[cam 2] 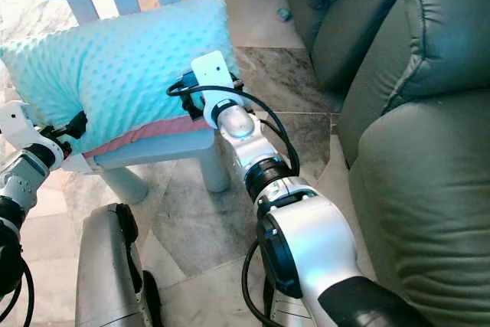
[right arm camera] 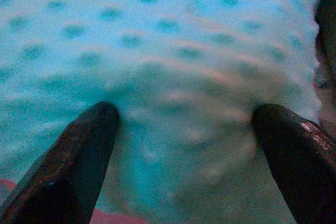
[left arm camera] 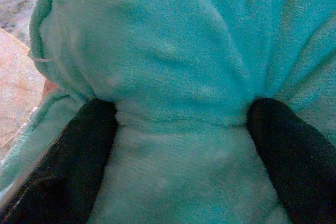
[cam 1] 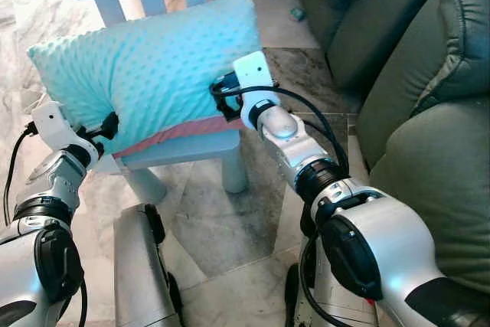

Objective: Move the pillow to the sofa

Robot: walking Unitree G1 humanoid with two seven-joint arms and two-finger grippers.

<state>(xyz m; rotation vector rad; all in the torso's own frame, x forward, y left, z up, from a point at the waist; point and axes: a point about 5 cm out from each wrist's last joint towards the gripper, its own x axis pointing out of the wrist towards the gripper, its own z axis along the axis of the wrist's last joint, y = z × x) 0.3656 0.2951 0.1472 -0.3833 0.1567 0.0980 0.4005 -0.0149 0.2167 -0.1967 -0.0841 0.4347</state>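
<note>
Turquoise dotted pillow (cam 2: 115, 74) lying on the seat of a small pale-blue chair (cam 2: 164, 147). Right pincer (cam 2: 186, 91) presses against the pillow's right end; left pincer (cam 2: 75, 124) meets its lower left edge. Dark green sofa (cam 2: 417, 112) stands at right, on marble floor (cam 2: 199, 212).
</note>
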